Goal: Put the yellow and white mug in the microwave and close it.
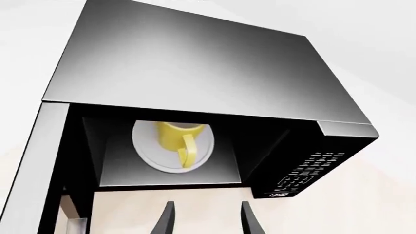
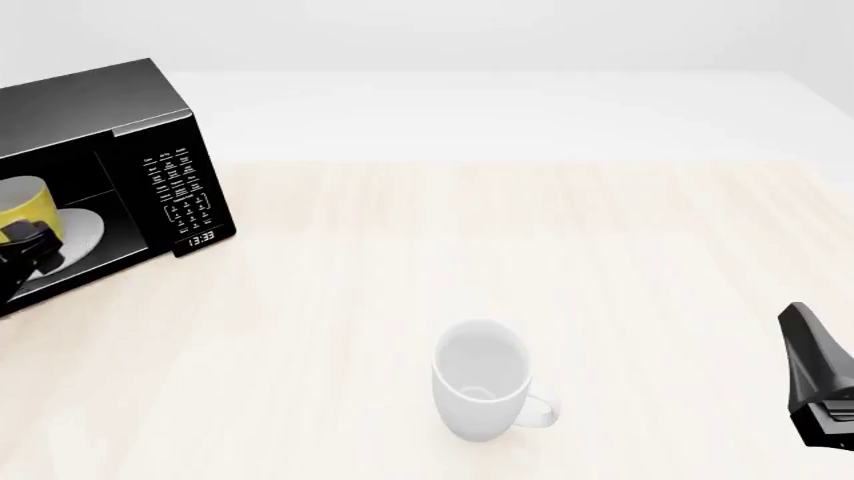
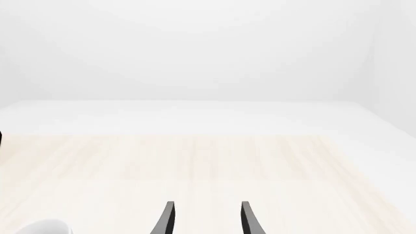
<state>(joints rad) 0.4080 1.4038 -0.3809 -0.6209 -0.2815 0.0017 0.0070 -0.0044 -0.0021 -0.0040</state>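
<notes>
The yellow and white mug (image 1: 177, 139) stands upright on the white turntable plate (image 1: 146, 151) inside the black microwave (image 1: 195, 68), handle toward the opening. The microwave's door (image 1: 46, 165) is swung open. My left gripper (image 1: 208, 220) is open and empty, just outside the cavity and apart from the mug. In the front view the microwave (image 2: 100, 105) sits at the far left with the mug (image 2: 27, 203) inside, and the left gripper (image 2: 30, 245) shows dark in front of it. My right gripper (image 3: 206, 219) is open and empty, low at the right edge (image 2: 805, 340).
A larger all-white mug (image 2: 481, 380) stands upright on the light wooden table (image 2: 561, 250) near its front middle, handle to the right; its rim also shows in the right wrist view (image 3: 42, 226). The microwave's keypad panel (image 2: 180, 195) faces the table's middle.
</notes>
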